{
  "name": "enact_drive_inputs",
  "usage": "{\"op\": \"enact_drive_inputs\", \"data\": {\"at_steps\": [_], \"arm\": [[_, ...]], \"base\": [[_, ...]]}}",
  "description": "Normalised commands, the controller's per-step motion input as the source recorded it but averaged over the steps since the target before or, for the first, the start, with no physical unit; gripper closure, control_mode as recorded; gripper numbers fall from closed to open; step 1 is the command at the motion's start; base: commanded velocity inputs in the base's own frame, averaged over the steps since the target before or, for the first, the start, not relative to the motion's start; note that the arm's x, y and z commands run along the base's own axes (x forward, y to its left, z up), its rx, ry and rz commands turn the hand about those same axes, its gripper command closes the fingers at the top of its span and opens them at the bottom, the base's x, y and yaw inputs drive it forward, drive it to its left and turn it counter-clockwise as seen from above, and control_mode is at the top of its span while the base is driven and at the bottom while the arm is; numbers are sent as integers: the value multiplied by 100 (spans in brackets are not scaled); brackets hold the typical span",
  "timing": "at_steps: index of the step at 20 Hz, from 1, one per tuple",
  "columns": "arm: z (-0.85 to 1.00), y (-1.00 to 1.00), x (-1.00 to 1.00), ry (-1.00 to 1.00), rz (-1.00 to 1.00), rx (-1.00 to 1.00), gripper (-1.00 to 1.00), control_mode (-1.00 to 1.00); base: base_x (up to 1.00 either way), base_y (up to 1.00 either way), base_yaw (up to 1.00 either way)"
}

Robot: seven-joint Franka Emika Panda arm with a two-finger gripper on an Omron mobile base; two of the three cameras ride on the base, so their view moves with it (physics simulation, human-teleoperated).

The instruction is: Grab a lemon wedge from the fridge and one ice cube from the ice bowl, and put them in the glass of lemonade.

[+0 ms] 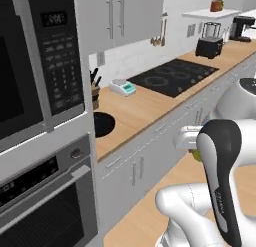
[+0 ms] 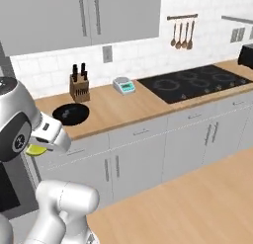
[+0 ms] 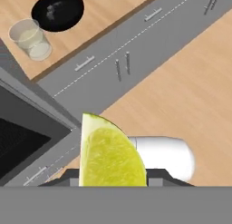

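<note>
My gripper point(image 3: 113, 178) is shut on a yellow-green lemon wedge point(image 3: 108, 155), which stands upright between the fingers. From the base views the gripper point(image 1: 192, 147) point(image 2: 42, 143) hangs over the wooden floor in front of the counter, with the lemon wedge point(image 1: 196, 154) point(image 2: 33, 150) peeking out below it. The black ice bowl point(image 3: 58, 10) point(image 1: 102, 124) point(image 2: 70, 113) sits on the counter's left end. Beside it in the hand view stands the glass of lemonade point(image 3: 31, 38), clear with pale liquid. The fridge is out of view.
A black oven and microwave column point(image 1: 40, 91) rises left of the counter. A knife block point(image 2: 79, 87), a small scale point(image 2: 123, 85) and a black cooktop point(image 2: 197, 82) follow along the counter; a blender point(image 1: 209, 41) stands farther off. Grey cabinet fronts point(image 2: 138, 154) line the floor.
</note>
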Motion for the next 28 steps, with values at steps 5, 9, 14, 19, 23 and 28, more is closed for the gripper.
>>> {"op": "enact_drive_inputs", "data": {"at_steps": [5,9,14,19,23,28], "arm": [[0,0,0,0,0,0,100,100],[0,0,0,0,0,0,100,100],[0,0,0,0,0,0,100,100],[0,0,0,0,0,0,100,100],[0,0,0,0,0,0,100,100],[0,0,0,0,0,0,100,100]], "base": [[97,-39,59],[87,-72,60],[36,-59,76],[13,-18,76],[26,-20,43],[38,-31,3]]}}
